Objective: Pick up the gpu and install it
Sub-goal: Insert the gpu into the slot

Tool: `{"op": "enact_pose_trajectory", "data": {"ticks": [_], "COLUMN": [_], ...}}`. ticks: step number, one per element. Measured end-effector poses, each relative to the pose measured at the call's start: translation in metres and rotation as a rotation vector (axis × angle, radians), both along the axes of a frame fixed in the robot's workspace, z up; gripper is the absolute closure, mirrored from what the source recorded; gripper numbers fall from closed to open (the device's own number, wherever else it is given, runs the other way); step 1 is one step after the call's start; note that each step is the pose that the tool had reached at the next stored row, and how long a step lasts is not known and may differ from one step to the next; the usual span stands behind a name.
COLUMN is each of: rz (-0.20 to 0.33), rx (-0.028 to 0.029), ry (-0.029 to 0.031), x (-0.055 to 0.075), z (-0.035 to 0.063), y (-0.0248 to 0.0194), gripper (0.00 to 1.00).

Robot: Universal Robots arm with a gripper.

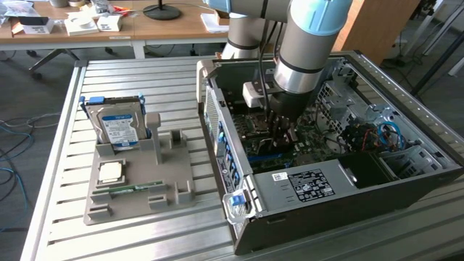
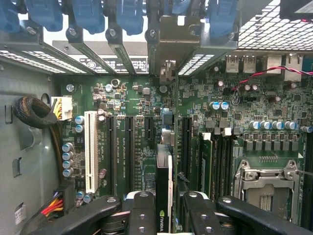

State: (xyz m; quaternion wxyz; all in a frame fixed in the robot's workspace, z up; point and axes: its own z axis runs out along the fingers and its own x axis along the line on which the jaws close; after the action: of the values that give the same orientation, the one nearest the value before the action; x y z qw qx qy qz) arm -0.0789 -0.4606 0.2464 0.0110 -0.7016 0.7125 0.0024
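Observation:
The gpu stands edge-on between my fingers, a thin dark card with a small green logo near the grip. My gripper is shut on it, one black finger on each side. The card runs along the green motherboard, in line with a black expansion slot between its neighbours. Its pale bracket reaches the row of rear slot openings with blue latches. I cannot tell whether the card's edge is down in the slot. In the exterior view my gripper is deep inside the open computer case.
Left of the case in the exterior view, a grey fixture holds a hard drive with a blue label, a processor and a green memory stick. Inside the case are the power supply, a white slot, an empty processor socket and cable bundles.

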Motion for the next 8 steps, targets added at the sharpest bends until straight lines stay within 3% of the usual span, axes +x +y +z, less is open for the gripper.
{"op": "enact_pose_trajectory", "data": {"ticks": [8], "rz": [0.0], "rx": [-0.0001], "ry": [0.0], "x": [0.0], "z": [-0.0015], "y": [0.0], "gripper": [0.73]}}
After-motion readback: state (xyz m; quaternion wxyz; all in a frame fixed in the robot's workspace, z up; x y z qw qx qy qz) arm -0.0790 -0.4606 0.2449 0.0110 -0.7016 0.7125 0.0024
